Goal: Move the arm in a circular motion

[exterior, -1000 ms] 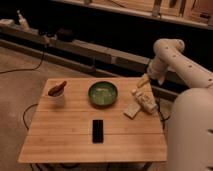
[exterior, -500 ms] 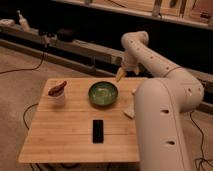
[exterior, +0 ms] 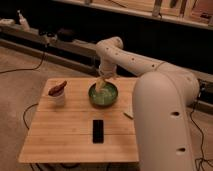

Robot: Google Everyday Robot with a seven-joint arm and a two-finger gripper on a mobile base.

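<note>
Filling your near right, the arm (exterior: 165,120) shows a thick white segment that stood further right a second ago. It now hides most of what lay at that edge, leaving only the corner of one white block (exterior: 128,114) showing on the tabletop (exterior: 60,135). Just left of it the black phone (exterior: 98,131) lies flat where it was before. Further back, the gripper (exterior: 102,84) hangs over the green bowl (exterior: 115,95), having swept leftward from the right edge. It is spread, not closed. The white cup (exterior: 58,98) with something brown on top stands well to the left, apart from the arm. Read that sweep as one arc along the far side: your circle looks underway but not closed. The return likely needs to curve back toward you, staying above bowl and phone.
</note>
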